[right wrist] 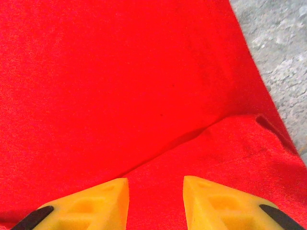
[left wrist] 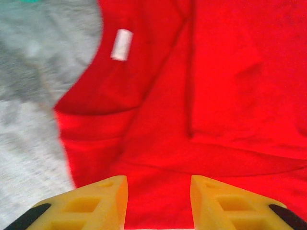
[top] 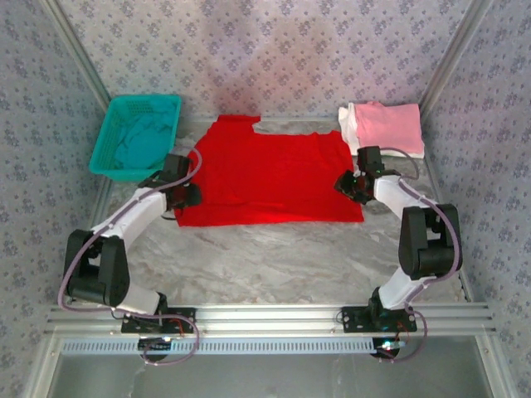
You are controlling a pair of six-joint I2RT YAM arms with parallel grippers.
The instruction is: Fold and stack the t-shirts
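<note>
Nearest to me, bare marbled table [top: 274,257] runs from the arm bases up to the red t-shirt [top: 270,174], which is spread flat mid-table.

The left gripper [top: 184,196] sits at the shirt's 8 o'clock corner and the right gripper [top: 347,184] at its 3 o'clock edge, well apart, with the cloth lying flat between them.

On the left wrist camera, the left gripper [left wrist: 158,191] has its yellow fingers [left wrist: 103,199] parted, with nothing pinched; red cloth lies under the gap. That camera adds what the overhead blurs: a small white label [left wrist: 121,44] inside the neckline at 11 o'clock, soft creases running across, and grey tabletop at 9 o'clock.

On the right wrist camera, the right gripper [right wrist: 156,191] is likewise spread and holds nothing, its fingers [right wrist: 216,201] over red fabric. A doubled-over flap makes a ridge from 7 towards 3 o'clock, and table stone shows at 1 o'clock. I can't tell whether either set of tips touches the cloth.

Farther back the overhead gives me the surroundings. At 10 o'clock from the red shirt there's a teal mesh basket [top: 116,157] with the teal t-shirt [top: 145,137] crumpled inside. At 2 o'clock the pink t-shirt [top: 388,124] lies folded on the white t-shirt [top: 348,126], just beside the red one's far corner.
</note>
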